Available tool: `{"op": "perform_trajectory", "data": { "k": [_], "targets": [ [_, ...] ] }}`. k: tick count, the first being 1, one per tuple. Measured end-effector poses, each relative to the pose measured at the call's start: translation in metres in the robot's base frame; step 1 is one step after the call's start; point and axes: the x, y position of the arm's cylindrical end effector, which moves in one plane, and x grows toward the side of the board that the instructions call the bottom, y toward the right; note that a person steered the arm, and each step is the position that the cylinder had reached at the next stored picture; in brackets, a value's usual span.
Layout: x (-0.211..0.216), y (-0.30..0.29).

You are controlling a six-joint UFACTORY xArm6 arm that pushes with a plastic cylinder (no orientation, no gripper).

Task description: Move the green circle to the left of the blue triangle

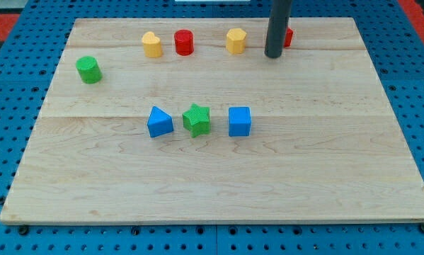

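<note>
Nearest the view's bottom, the wooden table (219, 191) is lying bare. Farther up, three blocks are sitting in a row across the middle: the blue triangle (159, 122), the green star (197, 119) just to its right, and the blue cube (239, 121) beyond that. The space on the triangle's left is standing free, which is where the task's block needs to end up.

Farther again, near the view's left edge, the green circle (89, 69) is resting alone, up and to the left of the triangle and well apart from it. It is probably going to need a push down and to the right.

Along the view's top, a yellow block (151, 44), a red cylinder (184, 42) and a second yellow block (235, 40) are lining up. My tip (273, 54) is standing just right of that second yellow block, partly hiding a red block (288, 37) behind it, well apart from the green circle. There are no jaws here: the rod is holding nothing, and whether it is touching the red block I cannot tell.
</note>
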Motion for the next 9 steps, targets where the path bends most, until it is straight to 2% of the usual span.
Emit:
{"op": "perform_trajectory", "data": {
  "k": [1,2,3,4,5,6,7,8,9],
  "targets": [
    [0.068,-0.026],
    [0.046,-0.044],
    [-0.002,-0.155],
    [-0.024,-0.284],
    [-0.015,-0.36],
    [0.004,-0.406],
    [0.024,-0.392],
    [-0.016,-0.383],
    [-0.001,-0.338]
  ]
}}
